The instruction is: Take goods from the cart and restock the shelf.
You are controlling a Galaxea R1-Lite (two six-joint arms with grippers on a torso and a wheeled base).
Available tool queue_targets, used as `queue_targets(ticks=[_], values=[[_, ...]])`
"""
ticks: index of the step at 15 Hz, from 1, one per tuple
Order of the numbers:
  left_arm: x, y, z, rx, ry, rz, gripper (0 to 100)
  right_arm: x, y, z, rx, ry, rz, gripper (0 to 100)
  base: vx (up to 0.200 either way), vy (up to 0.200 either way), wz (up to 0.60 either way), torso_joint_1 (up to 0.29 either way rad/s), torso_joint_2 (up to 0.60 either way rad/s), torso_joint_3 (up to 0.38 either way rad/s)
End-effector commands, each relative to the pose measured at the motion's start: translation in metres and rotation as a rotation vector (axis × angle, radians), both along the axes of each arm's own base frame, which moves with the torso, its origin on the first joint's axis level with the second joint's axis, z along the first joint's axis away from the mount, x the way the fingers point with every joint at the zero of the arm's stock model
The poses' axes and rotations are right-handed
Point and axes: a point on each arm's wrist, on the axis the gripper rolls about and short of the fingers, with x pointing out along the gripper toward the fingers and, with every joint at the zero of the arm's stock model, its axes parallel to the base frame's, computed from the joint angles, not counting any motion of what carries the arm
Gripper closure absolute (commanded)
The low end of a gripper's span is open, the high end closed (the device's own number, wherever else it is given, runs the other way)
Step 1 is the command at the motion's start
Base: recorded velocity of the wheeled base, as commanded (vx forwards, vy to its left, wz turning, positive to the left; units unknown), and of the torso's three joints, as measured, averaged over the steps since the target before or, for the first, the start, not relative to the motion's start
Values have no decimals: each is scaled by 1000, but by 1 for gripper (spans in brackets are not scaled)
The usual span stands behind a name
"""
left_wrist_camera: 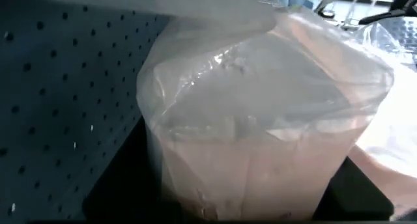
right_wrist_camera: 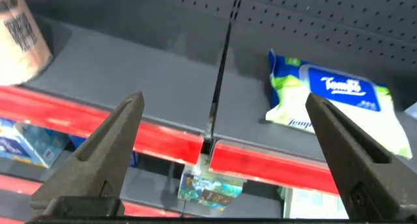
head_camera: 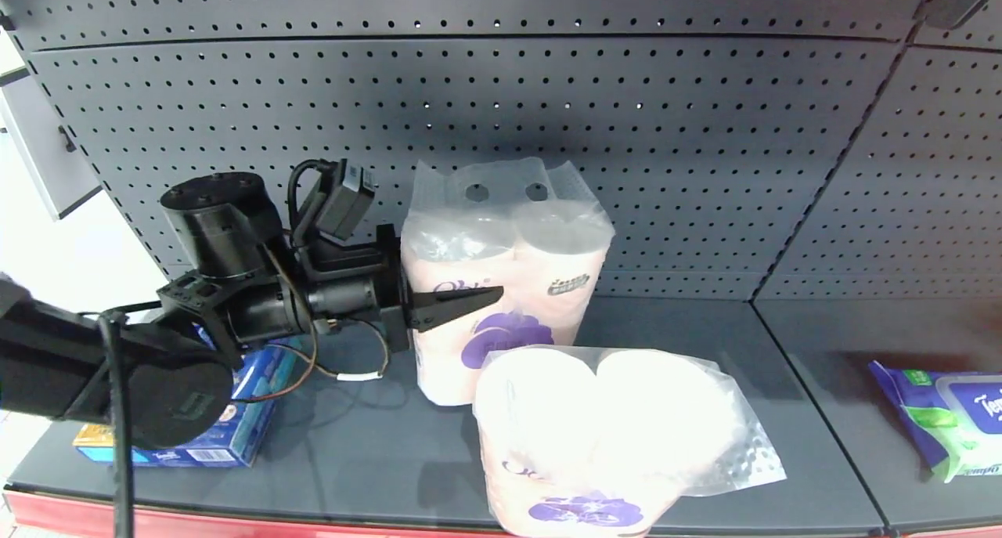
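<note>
A toilet paper pack (head_camera: 509, 264) in clear wrap with a purple flower is held upright just above the grey shelf (head_camera: 704, 342), near the pegboard. My left gripper (head_camera: 477, 283) comes in from the left and is shut on it. One finger (head_camera: 458, 301) lies across its front face and the other is hidden behind. The left wrist view has this pack (left_wrist_camera: 260, 120) right up close. A second pack (head_camera: 603, 436) stands at the shelf's front edge. My right gripper (right_wrist_camera: 225, 99) hangs open with nothing between its fingers, off the shelf's red front edge (right_wrist_camera: 163, 142).
A blue tissue box (head_camera: 235, 428) lies under my left arm at the shelf's left end. A blue and green wet wipes pack (head_camera: 947, 413) (right_wrist_camera: 332, 97) lies in the right bay, past a divider (head_camera: 814, 413). Bare shelf lies between the packs and the divider.
</note>
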Motion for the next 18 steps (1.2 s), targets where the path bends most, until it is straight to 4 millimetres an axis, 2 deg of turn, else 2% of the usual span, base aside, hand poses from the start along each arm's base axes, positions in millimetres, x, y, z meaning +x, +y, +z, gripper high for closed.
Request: queue_targets(ticks=[1,13,18], values=[[17,-8,-15,3,1,-34,100,1,0,4,-3,7,1,0,0,0,0,0,0,0],[40,-21,-39,0,-36,-171,100,0,0,14,-1,-3,-7,0,0,0,0,0,0,0],[42,-29,-48,4,-30,-229,100,1,0,15,-6,2,-5,0,0,0,0,0,0,0]])
